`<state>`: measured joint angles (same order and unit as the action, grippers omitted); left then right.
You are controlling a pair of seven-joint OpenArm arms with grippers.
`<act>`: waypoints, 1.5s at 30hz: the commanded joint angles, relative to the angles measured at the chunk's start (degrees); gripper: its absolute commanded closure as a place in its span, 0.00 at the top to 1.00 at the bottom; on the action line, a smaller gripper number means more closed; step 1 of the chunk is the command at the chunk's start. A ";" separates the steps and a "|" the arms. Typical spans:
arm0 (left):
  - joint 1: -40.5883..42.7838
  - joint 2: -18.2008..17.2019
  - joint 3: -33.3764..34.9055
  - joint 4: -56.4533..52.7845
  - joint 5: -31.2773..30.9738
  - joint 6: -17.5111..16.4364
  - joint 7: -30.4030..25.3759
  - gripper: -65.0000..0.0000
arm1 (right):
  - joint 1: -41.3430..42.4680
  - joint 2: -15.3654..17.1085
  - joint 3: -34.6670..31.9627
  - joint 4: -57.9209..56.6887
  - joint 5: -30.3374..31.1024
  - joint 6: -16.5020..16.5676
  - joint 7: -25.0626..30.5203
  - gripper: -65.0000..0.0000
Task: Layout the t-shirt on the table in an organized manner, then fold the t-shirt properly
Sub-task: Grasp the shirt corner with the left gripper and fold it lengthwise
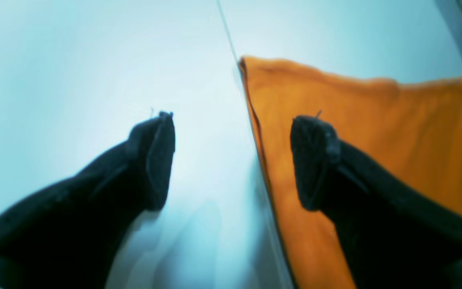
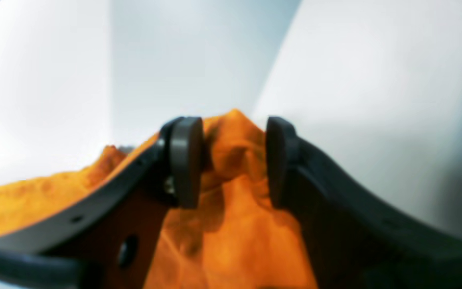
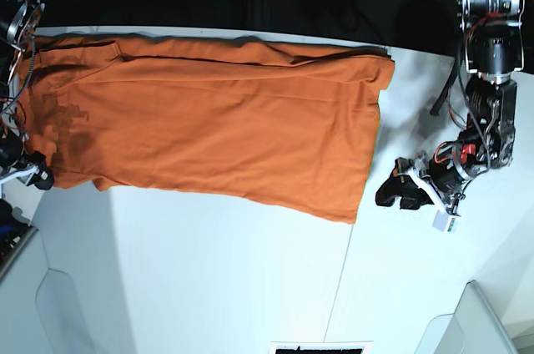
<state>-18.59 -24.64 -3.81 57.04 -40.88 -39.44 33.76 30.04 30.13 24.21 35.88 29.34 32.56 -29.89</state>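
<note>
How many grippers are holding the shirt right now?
0. The right gripper is part-open around bunched cloth at the shirt end on the base view's left; the left gripper stands open above bare table just off the opposite edge, holding nothing.

Left hand [image 1: 231, 160] spread wide, fingers [image 1: 159, 160] well apart and nothing between them, hanging low near the counter's [image 3: 250, 287] right edge in the base view, wrist bent down from an upright arm. Right hand [image 2: 233, 160] at the far left edge, part-open, pads [image 2: 185, 160] either side of a bunched fold of the t-shirt [image 2: 235, 224].
</note>
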 commanded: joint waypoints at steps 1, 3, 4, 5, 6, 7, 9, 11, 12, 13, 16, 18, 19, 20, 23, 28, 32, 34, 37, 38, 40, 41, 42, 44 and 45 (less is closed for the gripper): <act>-2.91 0.07 -0.15 -1.90 -0.92 -0.56 -1.29 0.72 | 1.66 0.83 -0.31 0.90 1.11 0.50 0.72 0.39; -5.55 1.57 -0.15 -6.88 0.68 -0.56 -2.27 0.72 | 1.66 0.31 -0.39 0.90 1.11 0.50 0.07 0.39; -6.56 2.25 -0.15 -9.09 2.32 -0.56 -3.85 0.72 | 1.66 0.07 -0.39 0.90 1.11 0.50 -0.17 0.39; -7.41 2.97 -0.15 -11.17 3.91 -0.56 -5.81 0.72 | 1.66 -0.20 -0.39 0.90 1.09 0.50 -0.48 0.39; -8.26 3.63 -0.15 -13.14 5.31 -0.56 -7.48 0.72 | 1.66 -0.50 -0.39 0.90 1.09 0.50 -0.76 0.39; -9.03 4.26 -0.15 -14.82 6.38 -0.56 -8.52 0.72 | 1.66 -0.79 -0.39 0.90 1.09 0.48 -0.81 0.39; -10.16 5.68 -0.15 -17.03 7.85 -0.56 -8.92 0.72 | 1.64 -0.98 -0.39 0.90 1.07 0.48 -0.79 0.39; -10.45 6.93 -0.15 -17.46 8.81 -0.56 -8.94 0.72 | 1.64 -1.03 -0.39 0.90 1.05 0.50 -0.81 0.39; -10.45 7.56 -0.15 -17.46 9.44 -0.56 -8.94 0.72 | 1.66 -1.09 -0.39 0.90 1.07 0.50 -0.81 0.39; -10.47 8.11 -0.15 -17.46 9.94 -0.56 -8.96 0.72 | 1.66 -1.16 -0.39 0.90 1.09 0.50 -0.92 0.39; -10.45 9.79 -0.15 -17.46 12.81 -0.56 -8.94 0.72 | 1.66 -1.51 -0.39 0.90 1.09 0.50 -2.05 0.39; -10.45 10.75 -0.15 -17.46 14.86 -0.56 -8.94 0.72 | 1.64 -1.64 -0.39 0.90 1.09 0.50 -3.10 0.39; -10.47 11.19 -0.15 -17.46 15.58 0.44 -8.98 0.72 | 1.64 -1.62 -0.39 0.90 1.09 0.50 -3.34 0.39; -10.47 11.45 -0.15 -17.46 16.31 1.99 -9.27 0.72 | 1.66 -1.57 -0.39 0.90 1.07 0.50 -3.34 0.39; -10.47 11.56 -0.15 -17.46 17.42 3.45 -9.60 0.54 | 1.66 -1.57 -0.39 0.90 1.09 0.50 -3.34 0.39; -10.45 11.34 -0.15 -17.46 20.65 1.62 -9.46 0.08 | 1.66 -1.57 -0.39 0.92 1.09 0.50 -3.80 0.25; -10.58 10.75 -0.17 -16.65 19.98 -0.56 -6.51 0.00 | 1.68 -1.57 -0.39 1.16 1.11 0.48 -4.39 0.00; -10.58 10.03 -0.17 -15.17 16.06 -0.56 -3.72 0.00 | 1.64 -1.55 -0.33 1.90 1.09 0.48 -4.92 0.00; -10.43 8.66 -0.15 -10.69 8.59 -0.56 2.78 0.00 | 1.62 -1.29 -0.33 4.31 1.14 0.50 -6.95 0.00; -10.43 8.20 -0.15 -9.05 6.47 -0.56 5.46 0.00 | 1.51 -1.22 -0.33 5.49 1.14 0.50 -7.80 0.00; -10.43 7.19 -0.15 -6.08 1.46 -0.56 11.41 0.00 | 1.01 -1.25 -0.33 8.44 1.36 0.55 -9.86 0.00; -10.38 6.62 -0.15 -4.70 -1.42 -0.56 14.49 0.00 | 0.52 -1.27 -0.33 10.29 2.08 0.70 -10.88 0.00; -10.27 6.08 -0.15 -3.56 -4.59 -0.56 17.68 0.00 | -0.22 -1.25 -0.33 12.11 3.08 0.72 -12.00 0.00; -9.84 4.66 -0.15 -1.73 -11.52 -0.56 23.93 0.00 | -2.14 -1.14 -0.33 16.41 5.57 0.70 -14.08 0.00; -9.42 3.89 -0.15 -0.96 -14.82 -0.56 26.91 0.00 | -3.39 -1.05 -0.33 18.69 6.69 0.70 -15.04 0.00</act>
<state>-26.81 -19.94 -3.70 55.22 -55.13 -39.48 61.56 25.39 27.73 23.70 53.69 35.03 32.86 -45.69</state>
